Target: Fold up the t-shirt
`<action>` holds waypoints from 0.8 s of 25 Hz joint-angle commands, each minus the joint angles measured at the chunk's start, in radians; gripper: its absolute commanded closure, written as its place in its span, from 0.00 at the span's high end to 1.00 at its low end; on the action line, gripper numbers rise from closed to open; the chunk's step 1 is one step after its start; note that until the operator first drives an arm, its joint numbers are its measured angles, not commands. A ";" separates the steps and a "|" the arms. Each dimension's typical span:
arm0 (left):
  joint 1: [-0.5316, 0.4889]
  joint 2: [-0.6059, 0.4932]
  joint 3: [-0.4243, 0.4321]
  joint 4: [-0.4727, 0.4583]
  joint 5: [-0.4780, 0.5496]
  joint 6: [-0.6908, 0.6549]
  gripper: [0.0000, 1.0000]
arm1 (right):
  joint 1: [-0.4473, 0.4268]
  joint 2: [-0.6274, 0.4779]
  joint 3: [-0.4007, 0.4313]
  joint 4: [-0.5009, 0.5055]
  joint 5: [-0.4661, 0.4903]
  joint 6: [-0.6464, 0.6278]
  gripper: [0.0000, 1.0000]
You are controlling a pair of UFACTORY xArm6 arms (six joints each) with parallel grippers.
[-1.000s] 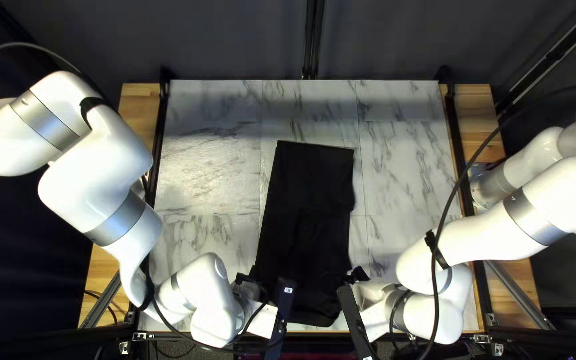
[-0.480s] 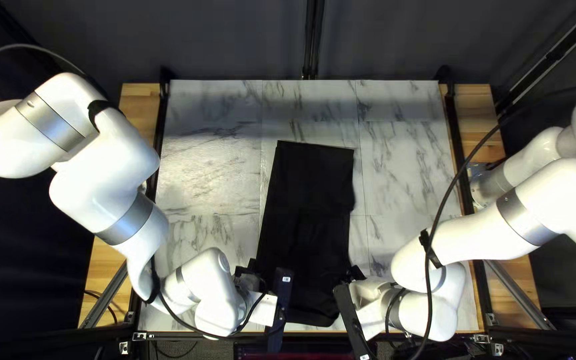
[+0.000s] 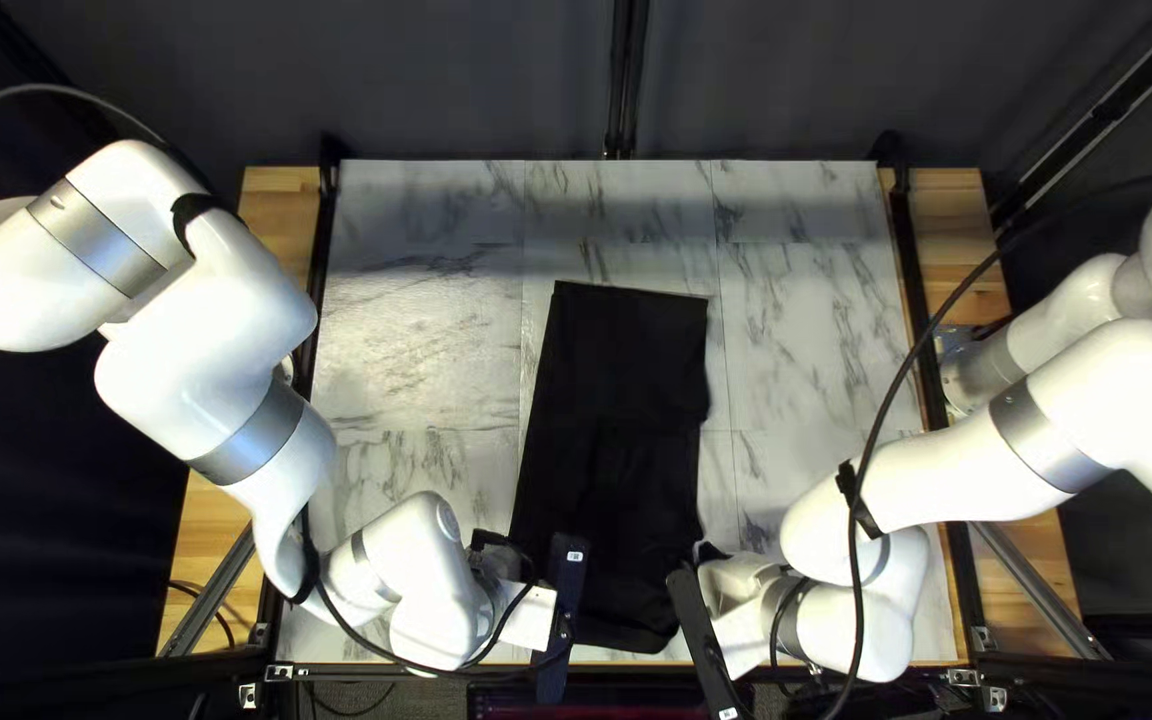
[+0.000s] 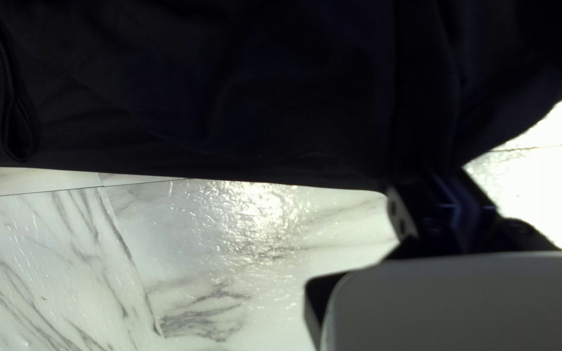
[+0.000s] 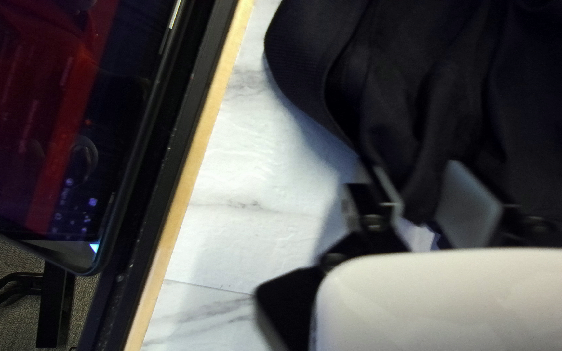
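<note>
Evidently, the black t-shirt (image 3: 619, 400) is straddled by the spread right gripper (image 3: 707, 550); whether the left gripper (image 3: 496, 543) is closed cannot be told.

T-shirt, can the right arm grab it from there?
Probably yes: the right gripper is open at the edge of the t-shirt, with a fold between its fingers and nothing visible blocking it.

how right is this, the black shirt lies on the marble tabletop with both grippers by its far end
The black shirt does lie on the marble tabletop, but the left gripper and right gripper are by its near end, not its far end, as the top left view shows.
</note>
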 commanded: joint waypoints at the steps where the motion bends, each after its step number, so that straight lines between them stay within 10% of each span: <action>1: 0.014 -0.032 0.016 0.008 0.011 0.018 0.00 | 0.002 -0.017 0.008 -0.001 0.016 -0.002 0.00; 20: 0.187 -0.295 0.072 0.087 0.157 0.258 0.01 | 0.003 -0.287 0.162 0.038 0.178 -0.038 0.00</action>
